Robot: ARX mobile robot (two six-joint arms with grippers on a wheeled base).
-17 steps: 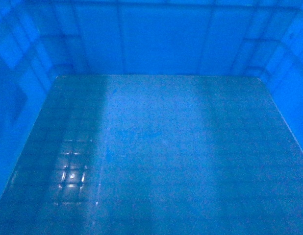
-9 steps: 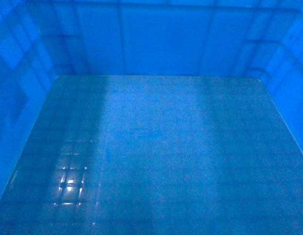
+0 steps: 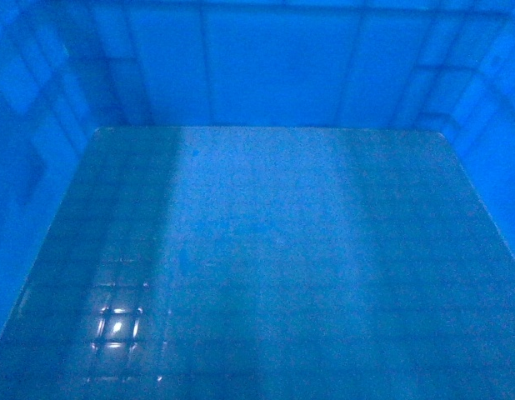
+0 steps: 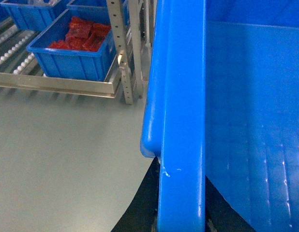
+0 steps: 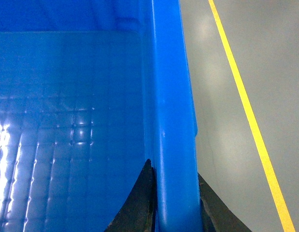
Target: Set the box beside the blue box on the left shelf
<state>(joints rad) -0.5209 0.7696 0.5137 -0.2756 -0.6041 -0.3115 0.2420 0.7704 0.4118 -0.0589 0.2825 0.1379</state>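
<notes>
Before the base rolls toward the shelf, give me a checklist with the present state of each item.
1. Left claw on the crate rim: ok, dark fingers straddle the rim on both sides at the bottom of the left wrist view.
2. Right claw on the opposite rim: ok, dark fingers flank the rim.
3. Crate empty: ok, only its bare gridded floor shows.
4. Floor toward the shelf: ok where seen, bare grey floor.
5. Free slot beside the tray of red items: cannot tell, the crate hides the space to its right.
6. Forward view: not ok, the crate fills the head view.
</notes>
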